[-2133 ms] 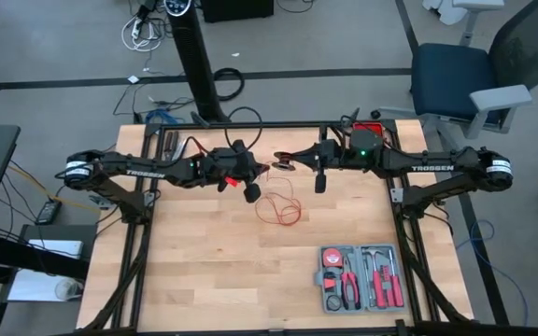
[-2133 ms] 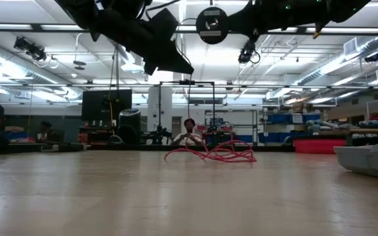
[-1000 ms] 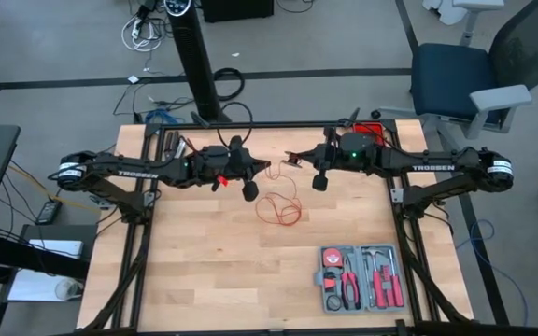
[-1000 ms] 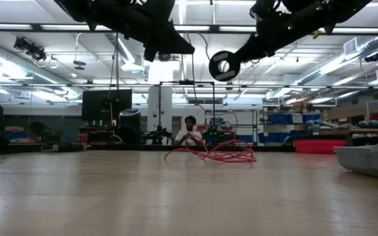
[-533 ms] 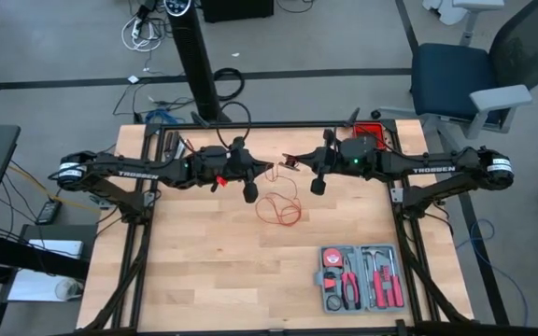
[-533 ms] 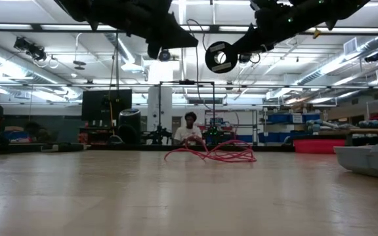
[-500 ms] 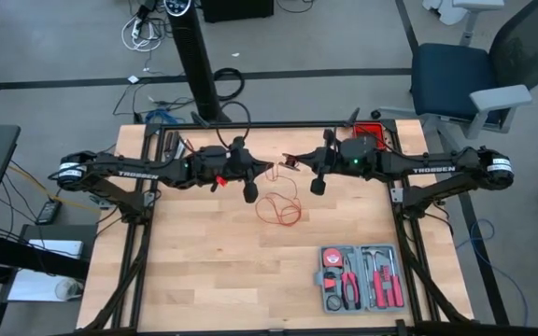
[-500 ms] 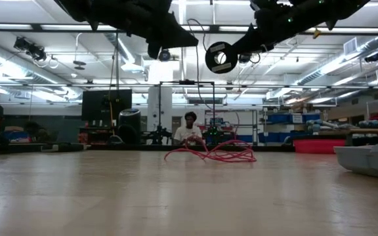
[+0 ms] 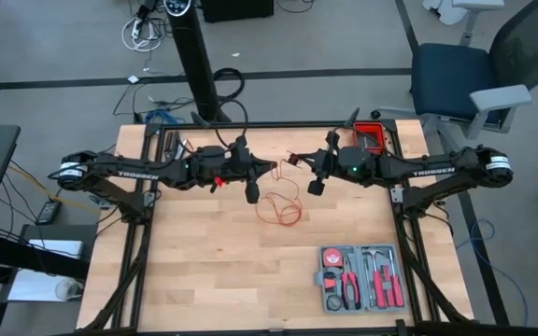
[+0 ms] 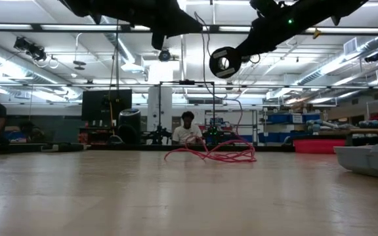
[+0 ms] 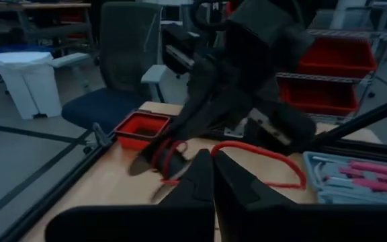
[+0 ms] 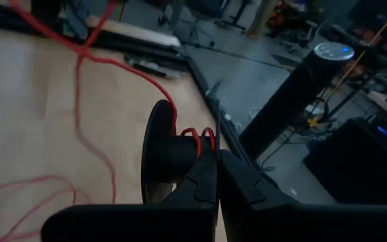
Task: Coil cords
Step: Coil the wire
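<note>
Both grippers raised mid-table, facing. Right gripper (image 12: 215, 158) clamped on black spool (image 12: 165, 156), apparently; red cord (image 9: 278, 207) wound on it, loose loops below. Left gripper (image 11: 212, 161) pinched shut on the red cord.

The cord (image 9: 279, 201) is bright red against the pale, light-brown wood grain of the table (image 9: 204, 271). Both arms are black. At the near right sits a grey tool case (image 9: 361, 278) holding red-handled tools. At the far right, a red bin (image 9: 370, 136).
</note>
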### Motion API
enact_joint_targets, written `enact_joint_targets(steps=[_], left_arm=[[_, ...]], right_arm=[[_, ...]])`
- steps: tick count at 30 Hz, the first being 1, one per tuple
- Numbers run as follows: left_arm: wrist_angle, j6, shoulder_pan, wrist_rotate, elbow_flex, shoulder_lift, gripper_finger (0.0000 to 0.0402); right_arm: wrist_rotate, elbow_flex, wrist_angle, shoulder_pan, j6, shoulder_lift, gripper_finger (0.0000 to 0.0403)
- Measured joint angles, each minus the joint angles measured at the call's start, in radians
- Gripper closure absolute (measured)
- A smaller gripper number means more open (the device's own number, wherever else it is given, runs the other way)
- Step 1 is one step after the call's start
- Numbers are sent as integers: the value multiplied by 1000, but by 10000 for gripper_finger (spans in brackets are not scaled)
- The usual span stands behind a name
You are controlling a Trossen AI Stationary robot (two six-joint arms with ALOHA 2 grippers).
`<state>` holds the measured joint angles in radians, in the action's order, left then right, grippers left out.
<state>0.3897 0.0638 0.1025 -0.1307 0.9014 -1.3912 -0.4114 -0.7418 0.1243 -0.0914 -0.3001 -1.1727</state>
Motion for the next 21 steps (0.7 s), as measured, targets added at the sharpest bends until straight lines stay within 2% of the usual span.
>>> enact_joint_targets(steps=[3, 8, 15, 21], left_arm=[[12, 25, -15, -12, 12, -14, 401], [39, 37, -48, -34, 40, -61, 401], [157, 46, -76, -40, 62, -171, 401], [191, 31, -79, -40, 69, -229, 401]], right_arm=[[-51, 0, 26, 0, -2, -20, 403], [-200, 0, 71, 5, -24, -65, 403], [-342, 0, 260, 30, -136, -165, 403], [-360, 0, 399, 32, -213, -195, 403]])
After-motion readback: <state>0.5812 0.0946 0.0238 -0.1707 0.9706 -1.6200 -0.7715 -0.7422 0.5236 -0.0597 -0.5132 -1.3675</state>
